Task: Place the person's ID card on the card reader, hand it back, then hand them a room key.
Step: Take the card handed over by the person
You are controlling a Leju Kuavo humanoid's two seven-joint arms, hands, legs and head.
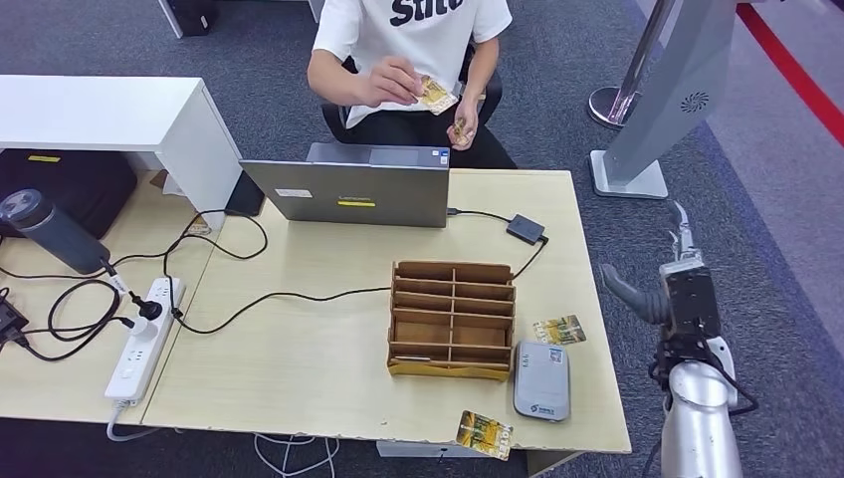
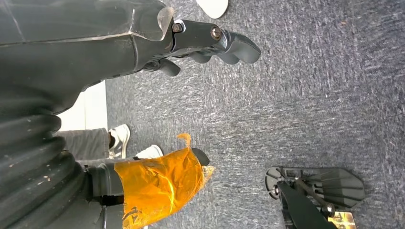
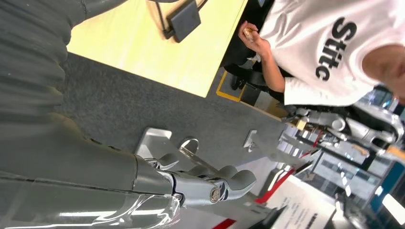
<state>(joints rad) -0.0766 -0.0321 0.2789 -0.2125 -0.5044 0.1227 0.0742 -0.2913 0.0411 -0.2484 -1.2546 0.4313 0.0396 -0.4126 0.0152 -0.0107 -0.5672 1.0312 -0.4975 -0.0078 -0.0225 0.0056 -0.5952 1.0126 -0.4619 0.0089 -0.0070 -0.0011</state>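
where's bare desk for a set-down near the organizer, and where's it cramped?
Free: the wide patch left of the wooden organizer, between laptop and front edge, crossed by one black cable. Crowded: the right strip, with the card reader, two loose cards and the adapter.

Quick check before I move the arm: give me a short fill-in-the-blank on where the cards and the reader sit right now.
1. The grey card reader lies on the table beside the wooden ____.
2. One card lies at the table's near edge; another card lies just beyond the ____.
3. The person behind the ____ holds a card.
4. The right hand hangs beside the table, holding ____.

Missing words: organizer; reader; laptop; nothing
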